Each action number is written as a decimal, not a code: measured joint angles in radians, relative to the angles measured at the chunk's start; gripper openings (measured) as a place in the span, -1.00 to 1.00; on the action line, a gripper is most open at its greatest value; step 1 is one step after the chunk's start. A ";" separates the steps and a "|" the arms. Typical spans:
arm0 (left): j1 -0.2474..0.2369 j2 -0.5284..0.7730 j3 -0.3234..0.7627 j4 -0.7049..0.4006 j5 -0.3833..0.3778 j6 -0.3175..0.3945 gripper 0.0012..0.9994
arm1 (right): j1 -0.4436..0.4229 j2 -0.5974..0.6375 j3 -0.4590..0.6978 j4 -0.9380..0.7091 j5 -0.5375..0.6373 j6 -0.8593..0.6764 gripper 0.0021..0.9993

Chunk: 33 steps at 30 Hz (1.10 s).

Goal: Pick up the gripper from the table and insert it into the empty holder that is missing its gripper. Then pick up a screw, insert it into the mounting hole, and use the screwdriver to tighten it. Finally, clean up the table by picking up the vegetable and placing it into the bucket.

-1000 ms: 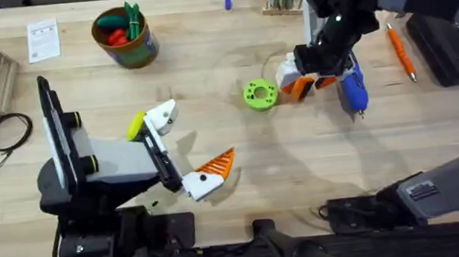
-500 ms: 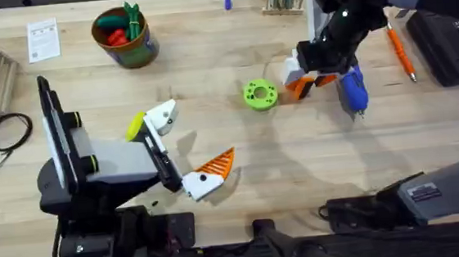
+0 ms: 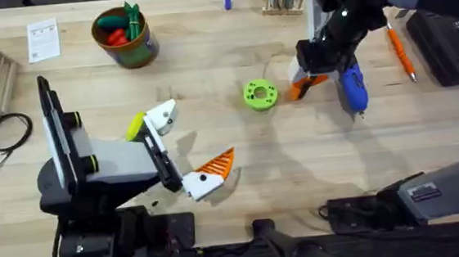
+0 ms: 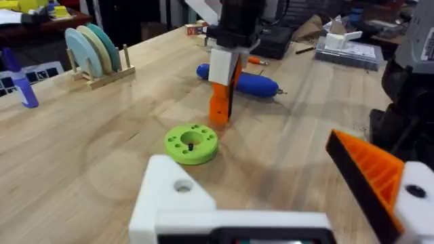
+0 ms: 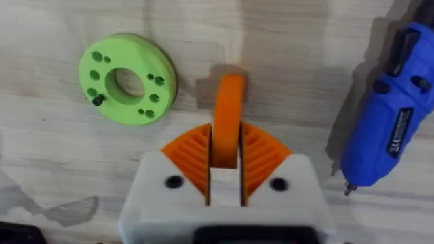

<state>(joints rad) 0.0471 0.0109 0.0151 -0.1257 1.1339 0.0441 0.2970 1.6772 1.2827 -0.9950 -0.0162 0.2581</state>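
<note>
Just right of the green disc (image 3: pixel 260 94), the right gripper (image 5: pixel 224 163) pinches the orange gripper (image 5: pixel 228 115) upright, tip on the table, blue screwdriver (image 3: pixel 351 89) beside it. Left gripper (image 3: pixel 183 148) sits spread near the disc, its white holder (image 4: pixel 182 198) bare.

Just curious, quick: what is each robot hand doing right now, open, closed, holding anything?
Left hand: open, holding nothing.
Right hand: closed on the orange gripper.

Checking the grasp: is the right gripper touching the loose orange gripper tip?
Touching. In the right wrist view the right gripper's two orange pads press against both sides of the gripper, with no gap.
</note>
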 joint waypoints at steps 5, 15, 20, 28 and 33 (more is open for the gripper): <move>0.000 0.000 0.000 0.000 0.000 0.000 0.97 | 0.000 0.000 0.001 0.000 0.012 0.001 -0.97; 0.000 0.000 0.000 0.000 0.000 0.000 0.97 | 0.000 0.000 0.002 -0.003 0.020 0.000 -0.98; 0.000 0.000 0.000 0.000 0.000 0.000 0.97 | 0.000 -0.010 0.026 -0.034 -0.004 0.000 -0.98; 0.000 0.000 0.000 0.000 0.000 0.000 0.97 | 0.000 -0.193 0.058 -0.029 -0.049 0.001 -0.98; 0.000 0.000 0.000 0.000 0.000 0.000 0.97 | 0.000 -0.334 0.060 0.000 -0.078 0.020 -0.98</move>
<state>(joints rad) 0.0471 0.0109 0.0151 -0.1257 1.1339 0.0441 0.2970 1.3429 1.3422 -0.9953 -0.0941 0.2778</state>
